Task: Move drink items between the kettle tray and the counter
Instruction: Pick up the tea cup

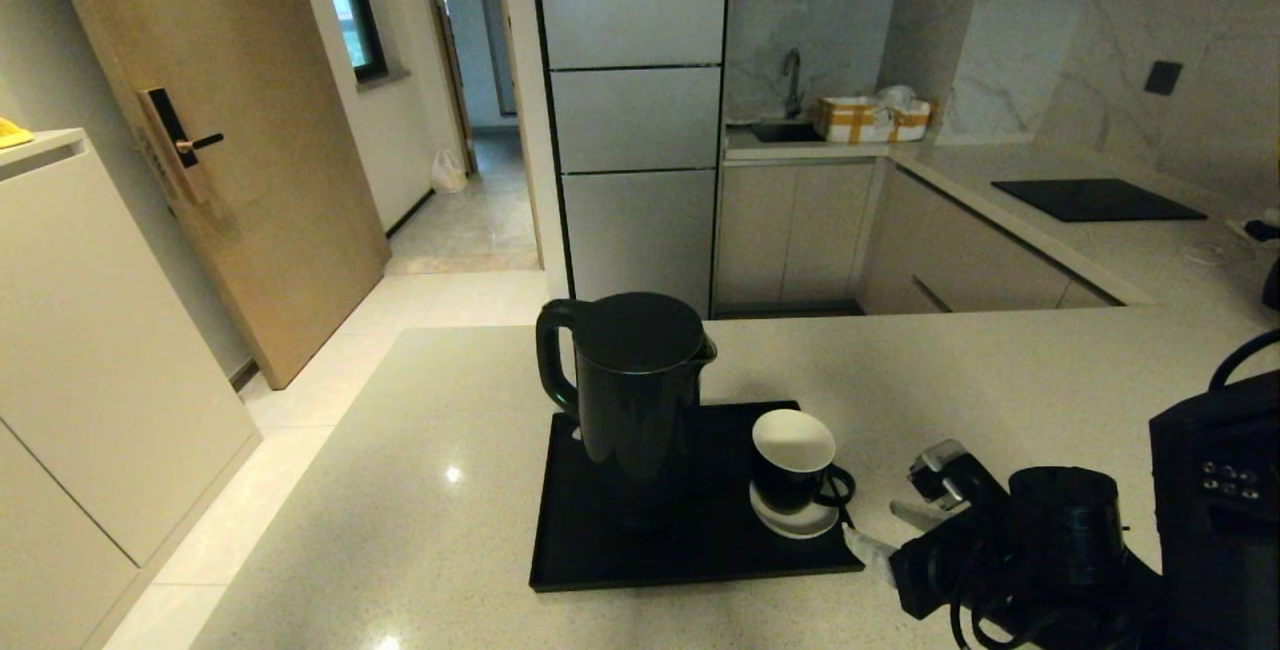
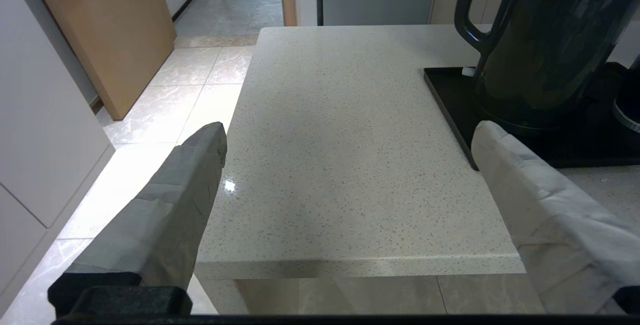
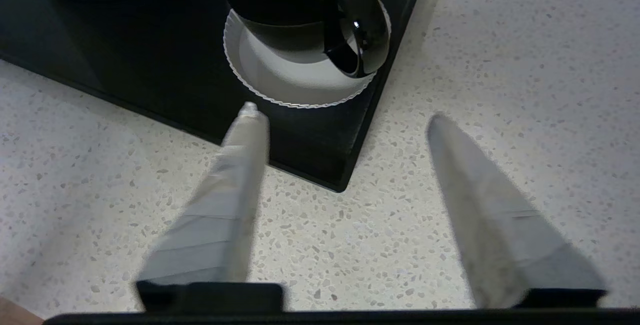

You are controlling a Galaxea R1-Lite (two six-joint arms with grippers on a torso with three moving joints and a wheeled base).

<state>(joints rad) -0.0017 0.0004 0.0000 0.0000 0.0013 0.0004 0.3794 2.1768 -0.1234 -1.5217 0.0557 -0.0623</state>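
With our right gripper (image 3: 345, 120) released and empty beside the tray (image 3: 320, 165) corner, we risk that 1 finger knocks the cup (image 1: 792, 460) handle and tips it off its saucer (image 3: 280, 72)

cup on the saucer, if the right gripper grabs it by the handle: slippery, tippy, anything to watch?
The cup looks glazed and glossy, so its handle is probably slick between the right gripper fingers. It stands on a loose saucer, so a sideways nudge could shift both. It looks like ceramic, so likely rigid but chippable near the tray rim.
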